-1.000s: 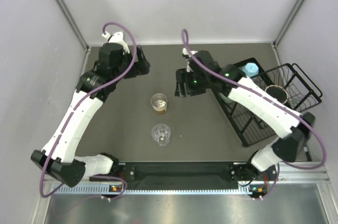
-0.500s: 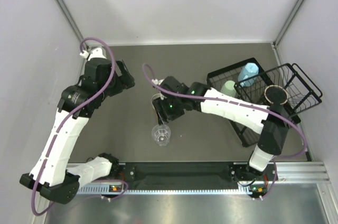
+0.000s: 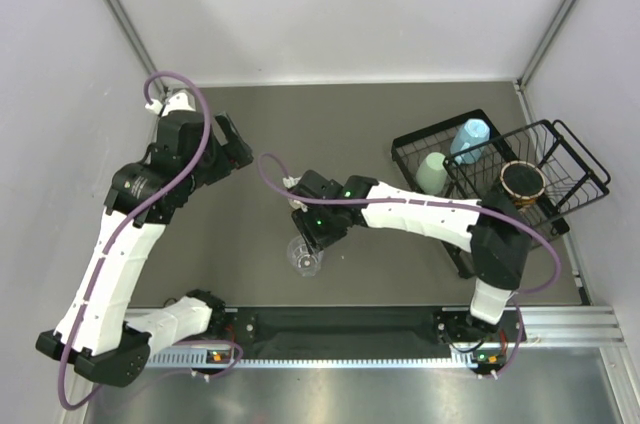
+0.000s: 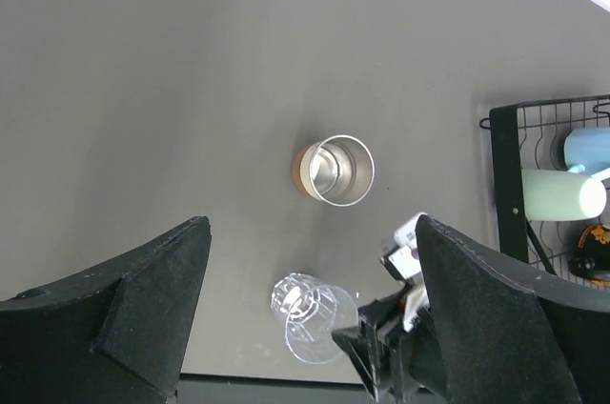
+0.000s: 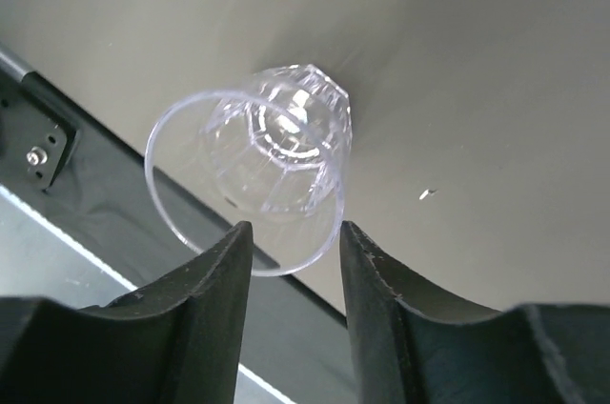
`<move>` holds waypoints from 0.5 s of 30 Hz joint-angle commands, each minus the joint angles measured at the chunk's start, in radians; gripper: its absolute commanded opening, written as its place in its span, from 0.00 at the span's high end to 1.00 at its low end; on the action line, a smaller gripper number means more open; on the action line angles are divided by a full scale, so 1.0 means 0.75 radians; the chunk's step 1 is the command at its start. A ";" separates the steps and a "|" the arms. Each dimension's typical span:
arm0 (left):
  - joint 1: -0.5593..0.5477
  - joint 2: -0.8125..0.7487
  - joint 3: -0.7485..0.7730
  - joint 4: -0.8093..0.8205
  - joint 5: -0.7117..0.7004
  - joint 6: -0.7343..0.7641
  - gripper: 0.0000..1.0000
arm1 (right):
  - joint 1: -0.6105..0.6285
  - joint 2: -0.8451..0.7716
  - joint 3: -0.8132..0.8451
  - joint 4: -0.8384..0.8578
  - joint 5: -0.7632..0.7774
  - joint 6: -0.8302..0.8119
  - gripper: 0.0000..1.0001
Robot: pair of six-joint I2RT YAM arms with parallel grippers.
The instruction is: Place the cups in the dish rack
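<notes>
The right gripper [image 5: 294, 234] hangs over the clear ribbed cup [image 5: 276, 147], its jaws parted by a narrow gap and grasping nothing. The cup stands mouth up on the table just below and ahead of the fingertips, its near rim showing through the gap; whether a finger touches the rim cannot be told. The gap looks narrower than the cup, so the jaws should either widen before descending or shift so that one finger drops inside the mouth and the other outside, pinching the wall. Thin clear plastic will likely flex and slip, so the squeeze should be gentle and set well down the wall. The brown-sided steel cup stands close beside the gripper, so the lift is best taken straight up before swinging toward the dish rack [image 3: 577, 157], well off to its side, where three cups already sit. The left gripper [image 4: 313, 223] hangs wide open and empty, well apart from the cup.
</notes>
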 commanded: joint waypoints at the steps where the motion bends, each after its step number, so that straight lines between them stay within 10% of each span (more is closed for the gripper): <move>1: 0.008 -0.025 0.027 -0.017 0.015 -0.036 0.07 | 0.023 0.028 -0.007 0.089 0.058 0.008 0.59; 15: 0.008 -0.038 0.134 0.089 0.027 -0.035 0.06 | 0.019 0.073 -0.034 0.114 0.223 0.002 0.98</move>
